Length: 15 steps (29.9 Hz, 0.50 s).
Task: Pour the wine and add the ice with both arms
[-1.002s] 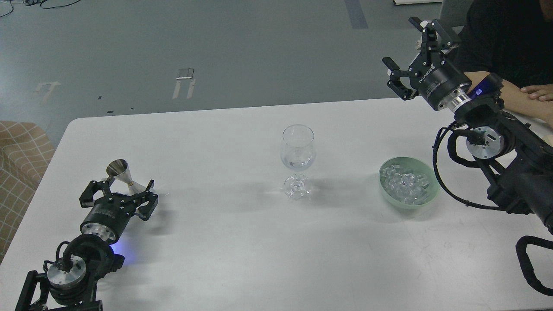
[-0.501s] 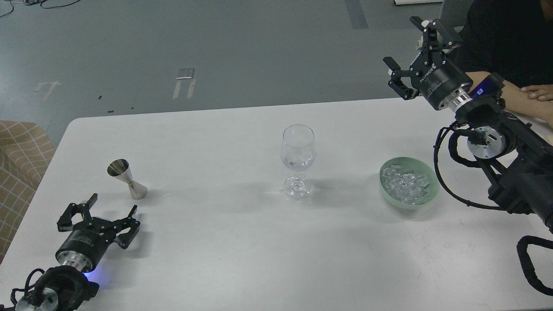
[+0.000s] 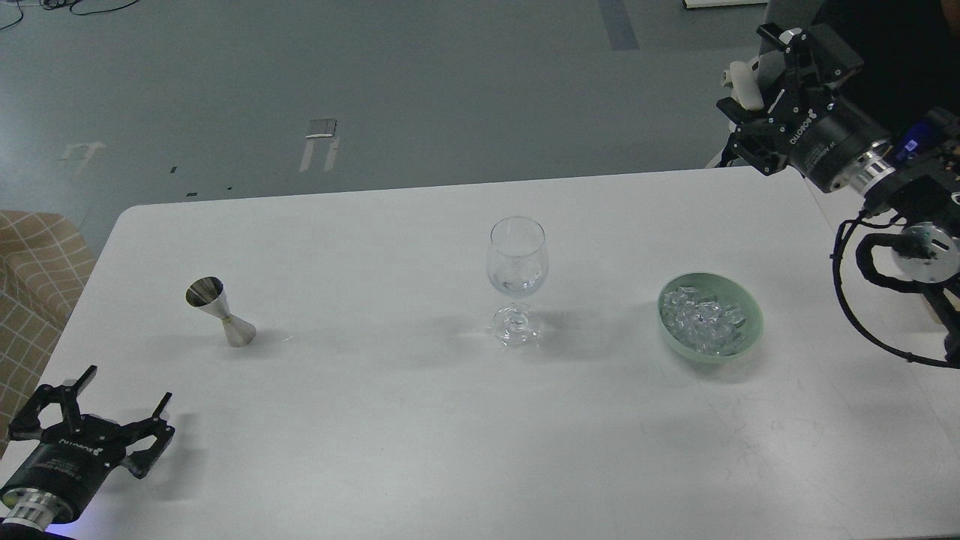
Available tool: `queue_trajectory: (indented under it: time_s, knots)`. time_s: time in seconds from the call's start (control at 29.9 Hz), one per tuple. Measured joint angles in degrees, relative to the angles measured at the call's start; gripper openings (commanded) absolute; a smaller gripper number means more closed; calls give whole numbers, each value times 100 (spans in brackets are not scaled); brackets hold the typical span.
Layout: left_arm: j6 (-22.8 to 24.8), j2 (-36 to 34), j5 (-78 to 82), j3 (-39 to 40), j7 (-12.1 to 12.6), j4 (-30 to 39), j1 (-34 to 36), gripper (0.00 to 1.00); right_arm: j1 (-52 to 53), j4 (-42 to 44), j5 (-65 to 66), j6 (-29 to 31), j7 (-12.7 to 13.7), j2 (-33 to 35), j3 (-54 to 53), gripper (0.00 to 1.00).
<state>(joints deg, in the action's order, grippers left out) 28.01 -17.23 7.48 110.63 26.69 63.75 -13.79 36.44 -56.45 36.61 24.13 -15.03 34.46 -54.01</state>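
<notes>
A clear wine glass (image 3: pixel 517 262) stands upright mid-table with a little clear liquid in its bowl. The ice (image 3: pixel 703 319) is a heap of small clear cubes in a pale green bowl (image 3: pixel 754 324), right of the glass. A steel jigger (image 3: pixel 220 311) stands upright at the left. My left gripper (image 3: pixel 129 382) is open and empty at the front left corner, well short of the jigger. My right gripper (image 3: pixel 748 71) is raised past the table's far right corner, fingers spread, above and behind the bowl. A small white part shows by its fingers; I cannot tell what it is.
The white table (image 3: pixel 390 420) ends at a rounded far left corner. A checked sofa (image 3: pixel 34 262) stands off its left side. A person in black (image 3: pixel 900 45) sits behind my right arm. Grey floor lies beyond the far edge.
My left gripper has drawn back from around the jigger to the front left corner, leaving the jigger standing. My right gripper has moved right and slightly up, away from the table.
</notes>
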Motion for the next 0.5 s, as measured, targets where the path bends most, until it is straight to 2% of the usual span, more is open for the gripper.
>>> queue_trajectory:
  time_s: [0.13, 0.27, 0.5]
  knots:
    - [0, -391, 67, -30, -17, 13, 198, 98, -488, -759, 973, -209, -14, 772, 15, 100]
    - [0, -474, 298, -81, -17, 55, 743, 98, -980, -1382, 2055, -629, -46, 1379, 15, 100]
    - [0, -316, 1193, -139, -30, 61, 1509, 98, -1585, -2063, 4045, -1495, -115, 1842, 15, 100]
